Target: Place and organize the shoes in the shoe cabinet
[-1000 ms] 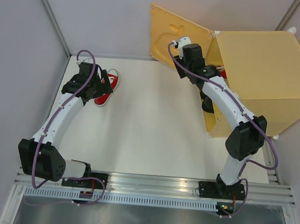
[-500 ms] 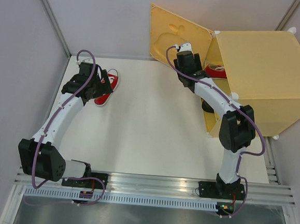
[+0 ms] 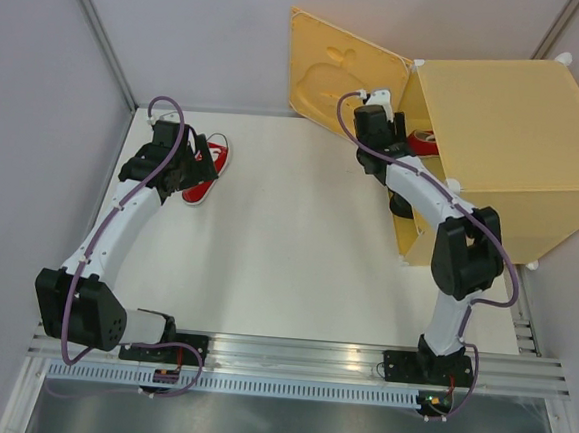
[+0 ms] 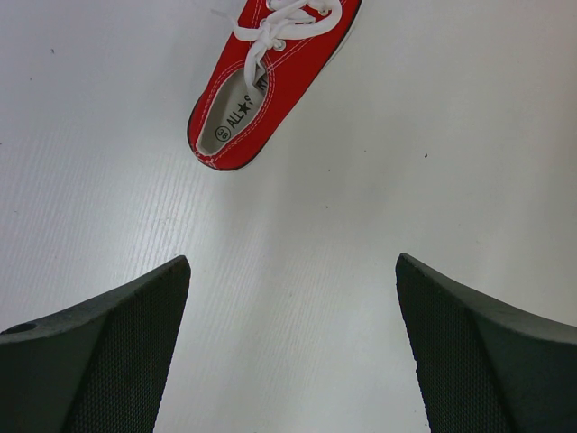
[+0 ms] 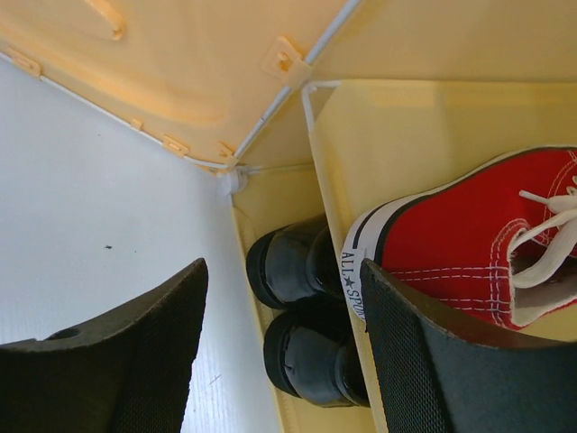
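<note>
One red sneaker (image 3: 209, 163) lies on the table at the far left; in the left wrist view it (image 4: 270, 72) lies ahead of my fingers. My left gripper (image 4: 293, 260) is open and empty just short of its heel, above bare table. A second red sneaker (image 5: 469, 244) sits on the upper shelf of the yellow shoe cabinet (image 3: 507, 123). Two black dress shoes (image 5: 302, 271) stand side by side below it, heels outward. My right gripper (image 5: 284, 266) is open and empty at the cabinet's opening, touching nothing.
The cabinet's door (image 3: 343, 70) stands swung open to the left of the opening, close to my right wrist. Grey walls close in the table on the left and at the back. The white table (image 3: 288, 236) runs between the two arms.
My right wrist has shifted from near the open door toward the cabinet's opening. The left arm and its sneaker have not moved.
</note>
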Robot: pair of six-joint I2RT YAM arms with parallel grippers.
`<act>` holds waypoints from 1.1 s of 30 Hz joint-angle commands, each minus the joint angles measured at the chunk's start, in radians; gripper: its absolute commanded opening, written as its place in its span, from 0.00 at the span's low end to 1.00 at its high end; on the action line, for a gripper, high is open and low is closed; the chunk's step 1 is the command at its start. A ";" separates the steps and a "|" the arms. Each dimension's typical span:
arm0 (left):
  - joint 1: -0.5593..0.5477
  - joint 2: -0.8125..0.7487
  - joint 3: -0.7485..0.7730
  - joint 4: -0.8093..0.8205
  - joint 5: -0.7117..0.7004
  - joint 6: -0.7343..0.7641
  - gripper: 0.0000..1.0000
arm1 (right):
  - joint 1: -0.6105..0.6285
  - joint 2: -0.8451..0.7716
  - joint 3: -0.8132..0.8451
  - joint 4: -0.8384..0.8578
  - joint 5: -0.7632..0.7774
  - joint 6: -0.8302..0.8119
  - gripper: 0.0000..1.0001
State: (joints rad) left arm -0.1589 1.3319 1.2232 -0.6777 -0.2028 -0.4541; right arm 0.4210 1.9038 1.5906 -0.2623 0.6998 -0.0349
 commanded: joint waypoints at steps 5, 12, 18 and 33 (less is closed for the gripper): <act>0.002 -0.028 -0.002 0.032 0.006 0.032 0.97 | -0.044 -0.098 -0.041 0.006 0.064 0.032 0.73; 0.002 -0.030 -0.002 0.032 0.005 0.032 0.97 | -0.050 -0.103 -0.037 0.000 -0.022 0.032 0.73; 0.004 -0.028 -0.004 0.033 0.005 0.032 0.97 | -0.048 -0.118 -0.014 -0.055 -0.158 0.056 0.73; 0.004 0.001 -0.010 0.032 -0.013 0.019 0.97 | 0.206 -0.320 -0.144 -0.095 -0.405 0.015 0.73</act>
State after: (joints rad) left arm -0.1589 1.3319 1.2198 -0.6777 -0.2043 -0.4541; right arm 0.5999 1.6501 1.4872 -0.3679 0.3546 -0.0330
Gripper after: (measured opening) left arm 0.972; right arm 0.731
